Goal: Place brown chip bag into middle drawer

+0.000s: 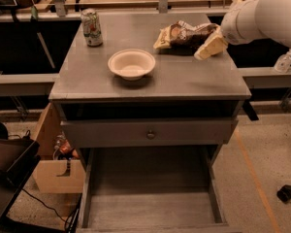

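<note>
Camera view: looking down from the front onto the grey desk (87,81) and the drawers beneath it.
Brown chip bag: the brown chip bag (183,33) is lying crumpled on the far right part of the desk top, with its dark middle facing up and a cream end pointing toward the bowl.
Claw: the claw (206,49) is hanging at the bag's right end, slanting down and leftward; I cannot tell whether or not it is touching the foil. It is fully open.
Arm: the white arm (264,11) is reaching in from the right edge, above the desk's corner.
Middle drawer: the middle drawer (150,208) is standing pulled out at the bottom, well below the bag, under the drawer front with the knob (148,133).
Neighbours: the paper bowl (132,63) is sitting near the desk's centre, and the soda can (91,27) is standing upright at the far left, well apart from the bag.
Step in hand: judging by the layout, this is the approach for the pick; the bag is not yet lifted.
Next move: it is calling for a firm hold on the slippery, crinkled foil, then a lift clear of the desk edge and down into the drawer.
</note>
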Action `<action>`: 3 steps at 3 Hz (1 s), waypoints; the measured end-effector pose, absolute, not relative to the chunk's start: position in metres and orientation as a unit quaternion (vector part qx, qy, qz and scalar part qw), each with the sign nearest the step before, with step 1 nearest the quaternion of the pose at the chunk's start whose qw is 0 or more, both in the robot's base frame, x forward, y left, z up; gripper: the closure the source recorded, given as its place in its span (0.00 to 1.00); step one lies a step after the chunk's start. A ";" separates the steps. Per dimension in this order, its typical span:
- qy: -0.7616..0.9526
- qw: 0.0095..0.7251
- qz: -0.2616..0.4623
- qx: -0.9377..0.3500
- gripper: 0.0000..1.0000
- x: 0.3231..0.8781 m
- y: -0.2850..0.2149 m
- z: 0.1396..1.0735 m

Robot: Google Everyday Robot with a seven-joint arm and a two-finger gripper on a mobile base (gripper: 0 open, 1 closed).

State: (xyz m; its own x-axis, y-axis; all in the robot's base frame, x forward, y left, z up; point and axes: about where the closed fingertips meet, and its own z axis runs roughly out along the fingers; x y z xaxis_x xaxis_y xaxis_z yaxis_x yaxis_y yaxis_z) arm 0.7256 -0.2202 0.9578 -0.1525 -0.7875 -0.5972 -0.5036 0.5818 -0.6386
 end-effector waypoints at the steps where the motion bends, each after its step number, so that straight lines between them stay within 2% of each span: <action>1: 0.729 0.515 -0.108 -0.437 0.00 0.766 -0.201 0.939; 3: 0.714 0.534 -0.106 -0.440 0.00 0.840 -0.184 0.913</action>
State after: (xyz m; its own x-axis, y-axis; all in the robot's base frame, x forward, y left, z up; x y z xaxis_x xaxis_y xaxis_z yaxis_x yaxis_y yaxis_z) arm 0.8397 -0.1839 0.9129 -0.0425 -0.7413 -0.6698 -0.5156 0.5905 -0.6208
